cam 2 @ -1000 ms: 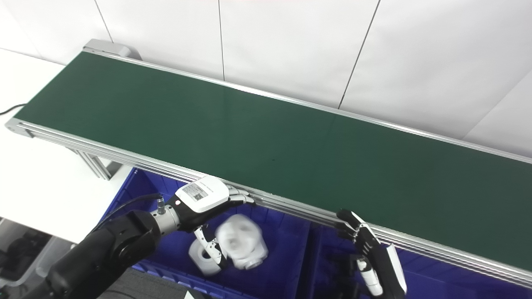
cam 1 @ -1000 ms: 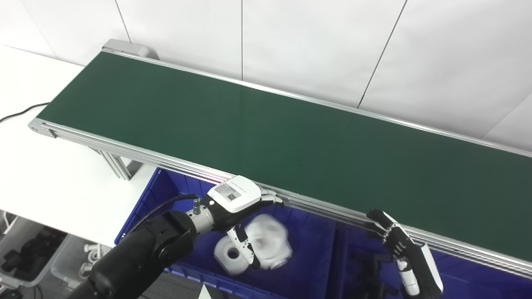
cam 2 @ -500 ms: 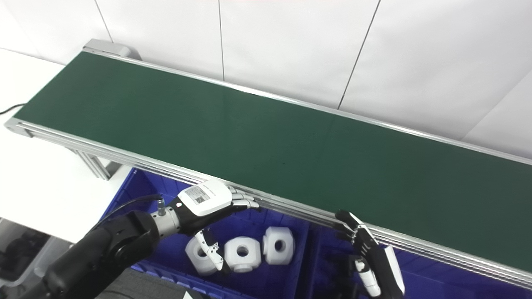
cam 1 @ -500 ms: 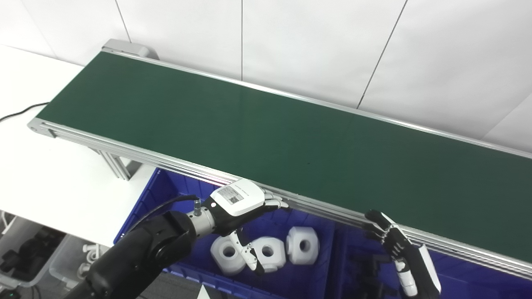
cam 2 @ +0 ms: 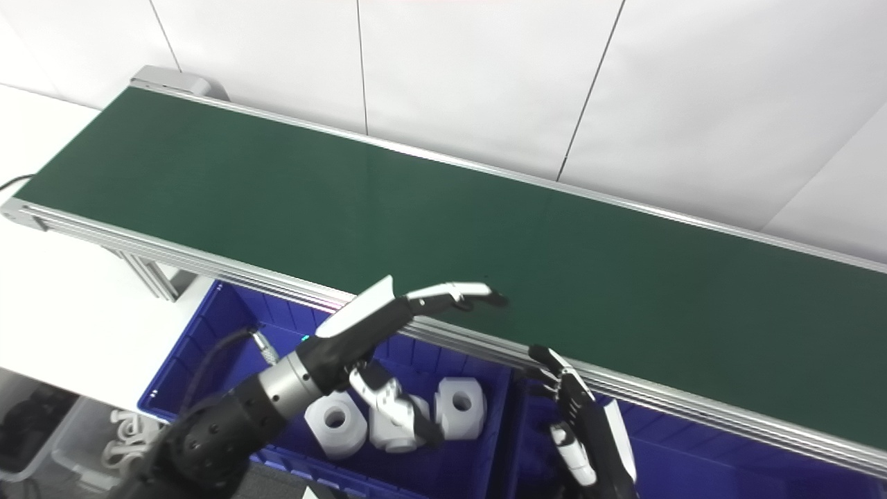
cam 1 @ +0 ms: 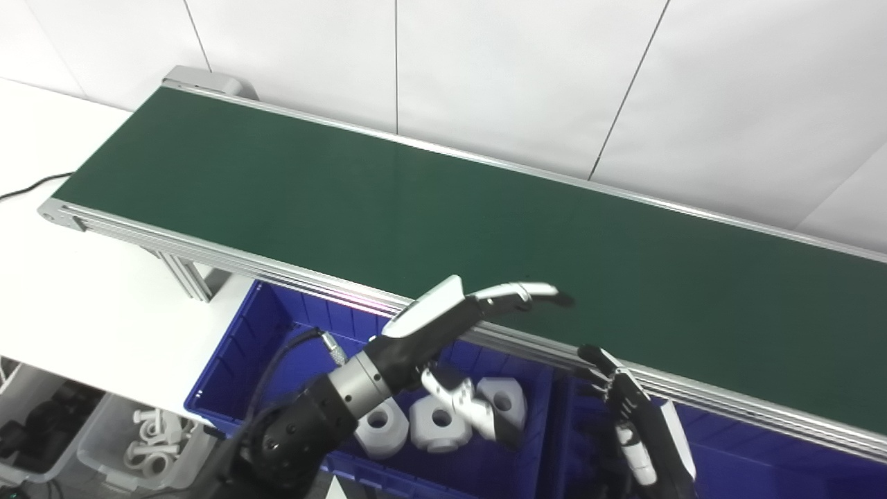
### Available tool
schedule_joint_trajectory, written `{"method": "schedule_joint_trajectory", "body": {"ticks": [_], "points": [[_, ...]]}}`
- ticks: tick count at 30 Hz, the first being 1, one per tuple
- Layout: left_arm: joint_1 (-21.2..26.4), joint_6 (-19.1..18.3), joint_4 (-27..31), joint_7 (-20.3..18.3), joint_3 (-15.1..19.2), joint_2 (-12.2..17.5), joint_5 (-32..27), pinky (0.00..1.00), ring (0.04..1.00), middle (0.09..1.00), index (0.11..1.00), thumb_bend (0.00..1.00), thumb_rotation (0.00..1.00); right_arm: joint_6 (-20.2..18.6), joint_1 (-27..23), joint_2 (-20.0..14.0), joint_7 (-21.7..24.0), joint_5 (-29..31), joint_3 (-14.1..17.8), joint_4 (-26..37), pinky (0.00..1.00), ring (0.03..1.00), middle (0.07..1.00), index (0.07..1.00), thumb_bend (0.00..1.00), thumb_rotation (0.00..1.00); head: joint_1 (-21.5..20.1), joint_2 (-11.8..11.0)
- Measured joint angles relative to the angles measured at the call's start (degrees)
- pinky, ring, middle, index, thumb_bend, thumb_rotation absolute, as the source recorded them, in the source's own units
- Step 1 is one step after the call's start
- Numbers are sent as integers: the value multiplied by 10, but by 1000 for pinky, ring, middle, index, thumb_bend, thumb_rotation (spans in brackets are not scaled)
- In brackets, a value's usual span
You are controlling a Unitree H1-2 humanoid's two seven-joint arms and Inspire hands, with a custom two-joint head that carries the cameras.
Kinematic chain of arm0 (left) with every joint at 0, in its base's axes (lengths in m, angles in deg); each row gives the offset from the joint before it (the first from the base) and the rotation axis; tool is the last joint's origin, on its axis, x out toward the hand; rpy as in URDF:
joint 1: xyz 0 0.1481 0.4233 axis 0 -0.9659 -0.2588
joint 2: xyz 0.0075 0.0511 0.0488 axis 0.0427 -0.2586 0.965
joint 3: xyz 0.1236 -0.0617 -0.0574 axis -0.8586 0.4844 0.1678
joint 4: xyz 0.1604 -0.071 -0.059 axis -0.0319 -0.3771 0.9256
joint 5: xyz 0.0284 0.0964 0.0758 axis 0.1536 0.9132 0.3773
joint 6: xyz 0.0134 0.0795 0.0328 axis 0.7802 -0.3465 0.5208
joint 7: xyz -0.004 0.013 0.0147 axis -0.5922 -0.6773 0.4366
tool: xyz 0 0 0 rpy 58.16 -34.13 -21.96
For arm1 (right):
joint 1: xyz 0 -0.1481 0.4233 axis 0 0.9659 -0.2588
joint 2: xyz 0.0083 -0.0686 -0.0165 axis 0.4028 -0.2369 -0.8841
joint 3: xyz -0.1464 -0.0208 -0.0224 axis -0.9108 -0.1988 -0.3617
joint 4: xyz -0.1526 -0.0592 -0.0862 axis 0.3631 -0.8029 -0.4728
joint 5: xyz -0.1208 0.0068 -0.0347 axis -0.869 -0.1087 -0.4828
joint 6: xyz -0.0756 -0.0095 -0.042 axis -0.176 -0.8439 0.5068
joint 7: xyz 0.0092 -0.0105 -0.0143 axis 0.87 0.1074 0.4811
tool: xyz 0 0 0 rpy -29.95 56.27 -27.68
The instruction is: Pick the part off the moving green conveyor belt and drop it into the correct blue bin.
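The green conveyor belt (cam 1: 416,201) runs from upper left to lower right and carries no part in view. Three white parts (cam 1: 378,423) (cam 1: 435,431) (cam 1: 504,407) lie in the left blue bin (cam 1: 235,353) below the belt's near rail. My left hand (cam 1: 457,326) is open, raised above that bin, its fingers (cam 1: 520,294) stretched over the rail onto the belt's near edge and the thumb hanging down in front of the parts. My right hand (cam 1: 641,430) is open, held edge-on just under the rail over the right blue bin (cam 1: 762,450).
The belt's aluminium rail (cam 1: 208,253) separates belt and bins. A white table (cam 1: 76,298) lies to the left, with a black cable (cam 1: 28,187) at its far edge. Clear tubs (cam 1: 118,447) holding small white pieces stand under the table at lower left.
A white part dropped from my left hand into the left bin and came to rest beside two others. The left hand then rose and stretched its fingers over the rail. The camera shifted slightly.
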Motion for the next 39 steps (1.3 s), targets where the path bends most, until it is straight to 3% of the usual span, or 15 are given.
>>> {"method": "schedule_joint_trajectory", "body": {"ticks": [2, 6, 11, 17, 19, 22, 28, 39], "points": [[-20, 27, -59, 7, 0, -21, -30, 833, 899, 909, 867, 862, 667, 0, 1, 10, -9, -5, -4, -1, 720, 778, 869, 845, 871, 980, -13, -1], [-33, 64, -120, 5, 8, -1, -35, 867, 913, 917, 858, 885, 656, 0, 0, 26, -25, -16, -17, -7, 726, 798, 881, 852, 839, 977, -29, -18], [-24, 110, -120, 23, 29, 15, -20, 815, 886, 901, 845, 911, 661, 0, 2, 23, -79, -42, -24, 6, 716, 815, 899, 865, 855, 992, -33, -30], [-15, 155, -58, 42, 42, 9, -4, 803, 876, 890, 825, 932, 666, 2, 25, 11, -188, -61, -27, 137, 730, 795, 895, 854, 902, 998, -26, -40], [-10, 158, -43, 52, 53, 9, -3, 809, 890, 905, 846, 926, 695, 5, 32, 11, -215, -58, -23, 165, 739, 803, 904, 856, 929, 1000, -26, -49], [-8, 160, -24, 64, 65, 11, -2, 814, 897, 908, 857, 919, 725, 5, 47, 9, -239, -39, -27, 189, 760, 818, 920, 865, 871, 994, -28, -52], [-8, 160, -23, 103, 72, 3, 6, 835, 913, 922, 865, 879, 752, 5, 57, -5, -284, -34, -46, 192, 755, 809, 905, 849, 832, 993, -12, -56], [-6, 160, -22, 196, 1, 12, 65, 798, 884, 911, 869, 885, 768, 5, 35, -19, -302, -10, -81, 171, 718, 789, 865, 834, 856, 989, 22, -65]]}}
